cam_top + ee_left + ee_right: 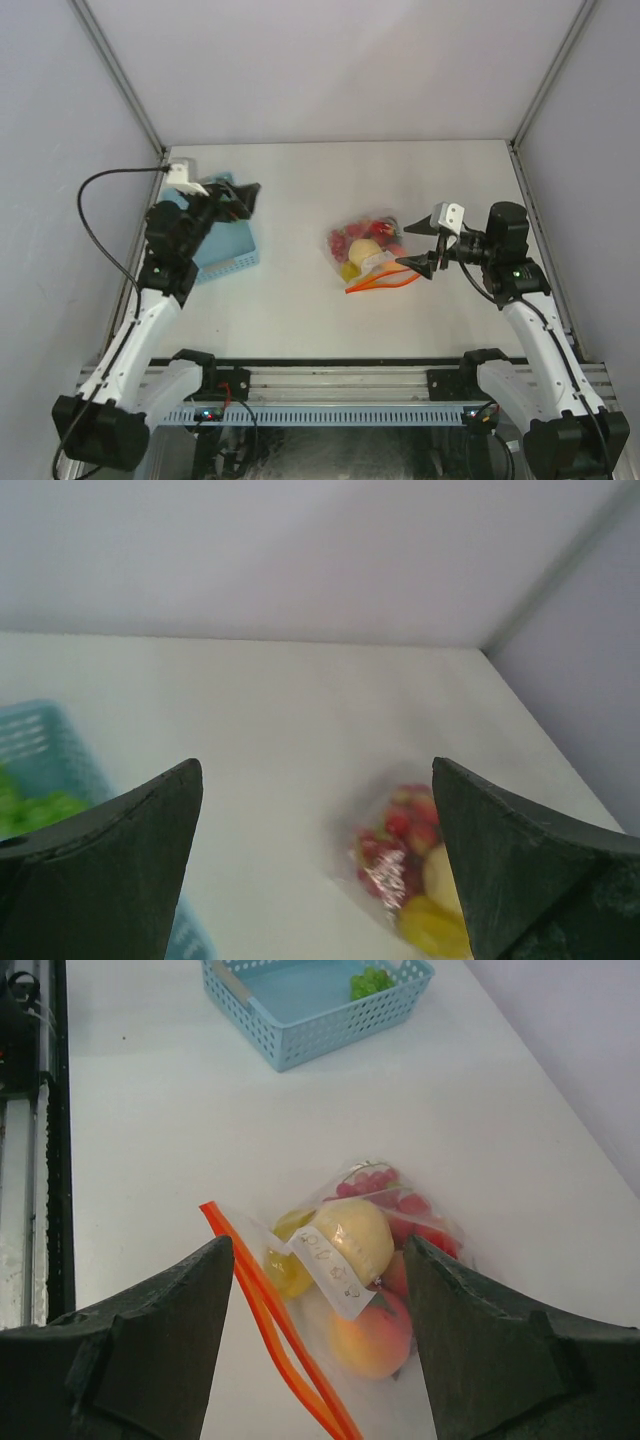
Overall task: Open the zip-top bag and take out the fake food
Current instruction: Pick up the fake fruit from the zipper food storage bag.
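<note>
While the right claw (404,246) is hovering high over the counter (300,310), its two fingers are standing spread apart and gripping nothing. The zip-top bag (365,252) is lying flat just ahead of that claw, and in the right wrist view it is showing in the gap between the fingers, a little beyond their tips. The bag's red-orange zip strip (278,1332) is running along the edge nearest the claw, slanting toward its left finger; whether the strip is sealed or parted is hard to tell. A white label (330,1265) with handwriting is sitting on the plastic facing the claw. The fake food (372,1335) is resting inside the bag: a pale yellow piece and an orange-yellow one closest to the claw, a small yellow one beside them, and red pieces bunched at the far end.

The left claw (243,200) is hanging well apart from the bag, with its fingers opened wide and empty. A light-blue basket (232,263) is sitting directly beneath it, holding a green piece (372,980). From this claw the bag is lying ahead, toward its right finger.
</note>
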Controlling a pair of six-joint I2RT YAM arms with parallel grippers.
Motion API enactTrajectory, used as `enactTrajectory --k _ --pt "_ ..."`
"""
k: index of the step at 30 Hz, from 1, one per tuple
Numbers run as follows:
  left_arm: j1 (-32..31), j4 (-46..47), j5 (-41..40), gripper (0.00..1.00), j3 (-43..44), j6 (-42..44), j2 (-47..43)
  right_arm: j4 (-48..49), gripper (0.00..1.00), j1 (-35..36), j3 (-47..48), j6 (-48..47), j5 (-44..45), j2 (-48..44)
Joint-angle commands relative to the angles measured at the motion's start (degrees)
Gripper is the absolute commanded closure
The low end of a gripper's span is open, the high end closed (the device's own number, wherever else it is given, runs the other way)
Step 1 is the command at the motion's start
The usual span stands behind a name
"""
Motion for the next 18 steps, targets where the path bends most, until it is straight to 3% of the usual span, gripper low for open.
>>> enactTrajectory --k 1,10,18 --pt "-14.28 6.35 -2.99 0.02 -3.65 15.37 -5.52 -5.83 0.32 -0.2 2.78 -8.34 0.2 -1.79" --pt "-41.98 9.92 -12.31 0.0 -3.07 30.61 4.36 -11.6 0.39 -0.4 2.66 -17.2 1.72 -2.03" --pt "-51.39 9.3 -14.16 0.03 2.43 39.03 19.49 -14.23 0.46 -0.74 2.67 -20.99 2.39 -1.77"
